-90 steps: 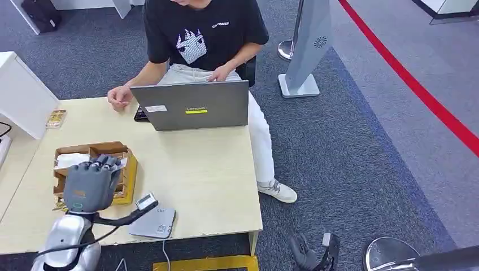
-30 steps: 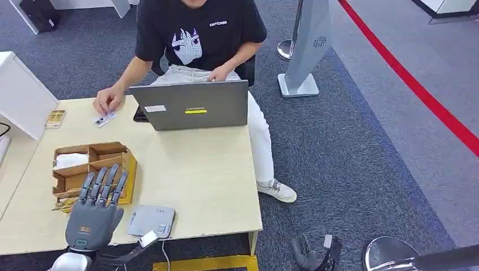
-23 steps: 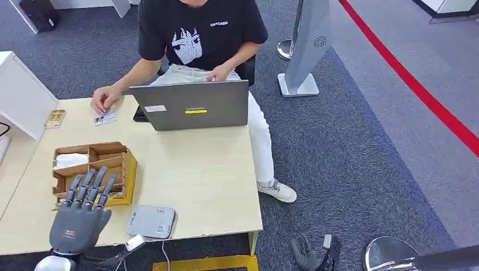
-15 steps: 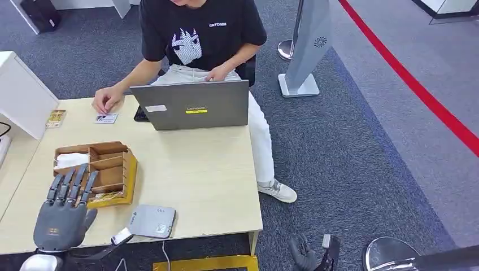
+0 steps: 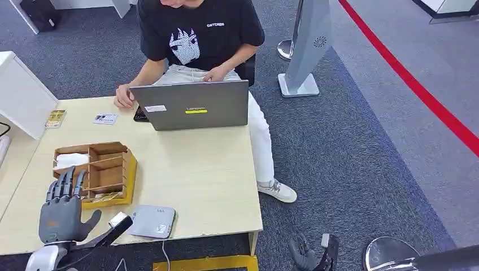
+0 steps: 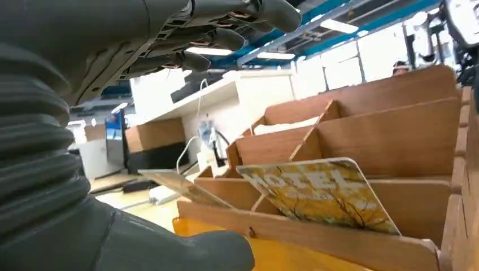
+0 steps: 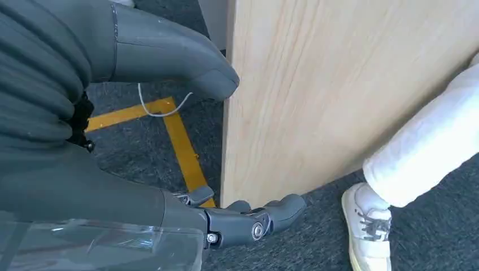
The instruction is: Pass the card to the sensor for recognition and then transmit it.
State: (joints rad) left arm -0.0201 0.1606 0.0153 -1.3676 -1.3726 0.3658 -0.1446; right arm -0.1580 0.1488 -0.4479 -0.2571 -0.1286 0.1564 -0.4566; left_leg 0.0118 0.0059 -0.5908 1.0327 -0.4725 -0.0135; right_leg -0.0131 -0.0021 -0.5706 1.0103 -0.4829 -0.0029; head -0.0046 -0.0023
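A small white card (image 5: 105,118) lies on the wooden table (image 5: 192,169) at the far left, just left of the laptop (image 5: 192,105). The flat grey sensor (image 5: 151,221) sits at the table's near edge. My left hand (image 5: 61,213) hovers over the near left corner with fingers spread, holding nothing, left of the sensor, at the wooden organizer's near left side. In the left wrist view the hand (image 6: 113,51) faces the organizer (image 6: 390,135), where a yellow hotel card (image 6: 316,192) leans. My right hand (image 5: 309,254) hangs low by the floor, its fingers (image 7: 254,220) apart and holding nothing.
A seated person in a black shirt (image 5: 197,34) sits behind the laptop, one hand (image 5: 123,100) resting near the white card. Another small card (image 5: 55,118) lies by a white box (image 5: 22,96) at far left. A grey stand (image 5: 305,51) rises beyond the table.
My left hand drew back from above the organizer, opened flat and shifted left toward the table's near corner. The person laid a white card on the table and pulled the hand back to the laptop.
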